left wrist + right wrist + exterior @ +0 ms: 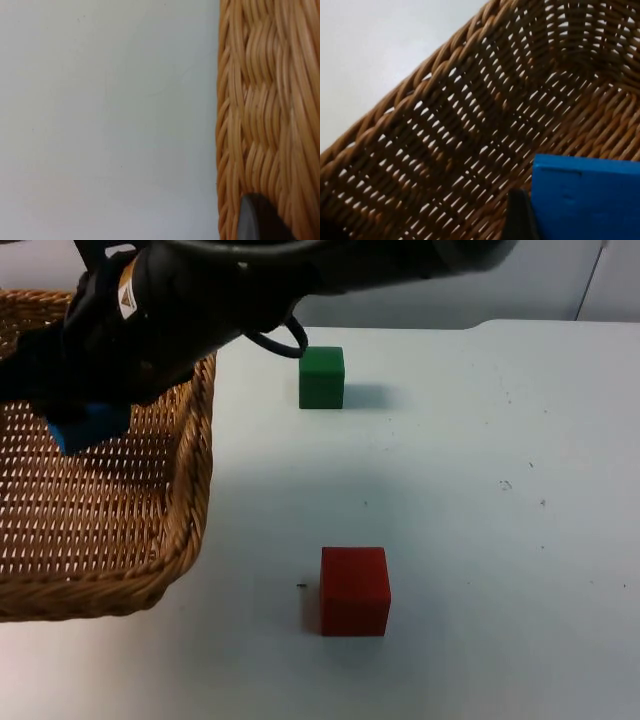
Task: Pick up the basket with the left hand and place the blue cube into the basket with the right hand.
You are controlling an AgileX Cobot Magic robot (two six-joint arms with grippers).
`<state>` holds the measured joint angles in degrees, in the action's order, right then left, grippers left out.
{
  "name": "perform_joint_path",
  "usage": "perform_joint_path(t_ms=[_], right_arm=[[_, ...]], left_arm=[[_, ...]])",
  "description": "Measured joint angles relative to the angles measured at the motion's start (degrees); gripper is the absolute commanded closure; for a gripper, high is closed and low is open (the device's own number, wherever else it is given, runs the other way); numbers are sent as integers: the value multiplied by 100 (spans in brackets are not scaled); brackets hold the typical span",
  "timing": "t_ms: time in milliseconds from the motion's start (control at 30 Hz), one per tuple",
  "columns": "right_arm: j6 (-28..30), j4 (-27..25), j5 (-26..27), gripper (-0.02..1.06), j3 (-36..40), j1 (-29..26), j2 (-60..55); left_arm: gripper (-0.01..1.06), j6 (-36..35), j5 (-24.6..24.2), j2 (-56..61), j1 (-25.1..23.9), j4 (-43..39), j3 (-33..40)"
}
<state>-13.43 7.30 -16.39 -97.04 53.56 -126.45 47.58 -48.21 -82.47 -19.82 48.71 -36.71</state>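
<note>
A woven wicker basket [195, 490] sits at the left of the top view, raised off the white table [480, 490]. My left gripper [260, 225] is shut on the basket's rim [265, 100], and a black fingertip [250, 220] presses against the weave. The right arm reaches across from the upper right to above the basket's inside. Its gripper [78, 408] is shut on the blue cube [95, 428], which hangs just over the basket's floor. In the right wrist view the blue cube [587, 200] sits beside a black fingertip [520, 215], with the basket's weave [470, 125] below.
A green cube [321, 377] stands on the table just right of the basket's far corner. A red cube [354, 590] stands nearer the front, in the middle. The grey partition wall runs along the back.
</note>
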Motion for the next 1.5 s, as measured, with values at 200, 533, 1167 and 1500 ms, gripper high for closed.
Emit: perform_joint_path(t_ms=[200,533,1167,1500], right_arm=[[0,0,35,94,0,0,-109],[0,0,48,23,0,0,-117],[21,1168,-961,31,0,0,2342],[146,1381,-562,31,1226,0,4219]], left_arm=[[105,-9,0,0,0,11,0],[105,-9,0,0,0,11,0],[105,-9,34,0,0,11,0],[105,1,82,-366,0,50,-254]])
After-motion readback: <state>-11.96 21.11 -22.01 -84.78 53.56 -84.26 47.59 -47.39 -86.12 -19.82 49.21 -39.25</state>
